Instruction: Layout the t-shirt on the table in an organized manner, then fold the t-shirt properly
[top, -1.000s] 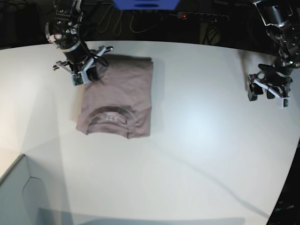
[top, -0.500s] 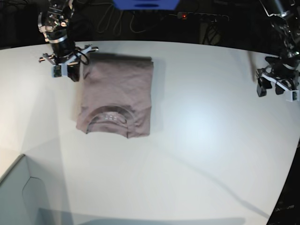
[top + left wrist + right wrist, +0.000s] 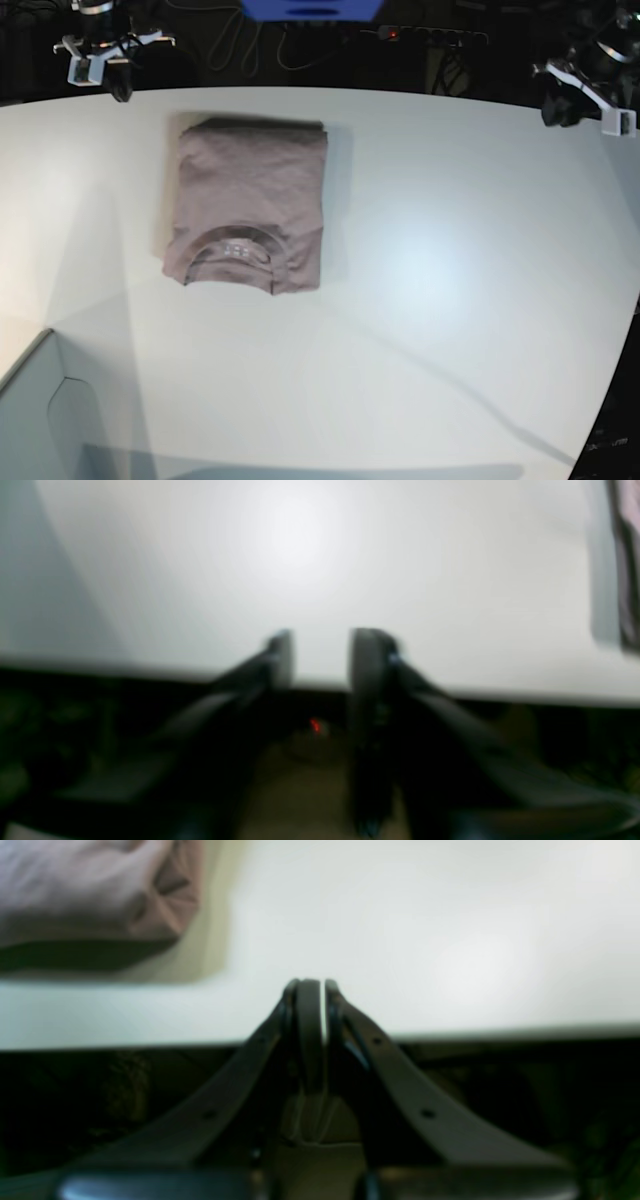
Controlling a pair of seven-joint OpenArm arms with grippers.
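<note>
The dusty mauve t-shirt lies folded into a neat rectangle on the white table, collar toward the near side. My right gripper hangs over the far left table edge, apart from the shirt, fingers pressed together and empty. In the right wrist view the right gripper is shut, with the t-shirt at upper left. My left gripper sits at the far right edge. The left wrist view is blurred; the left gripper shows a narrow empty gap, with a sliver of t-shirt at the right border.
A pale grey box corner juts in at the near left. Beyond the table's far edge are a blue object, a power strip with a red light and cables on dark floor.
Both arms have pulled back and up to the table's far edge, the right one away from the shirt's far corner. The left gripper's gap has narrowed. The shirt has not moved.
</note>
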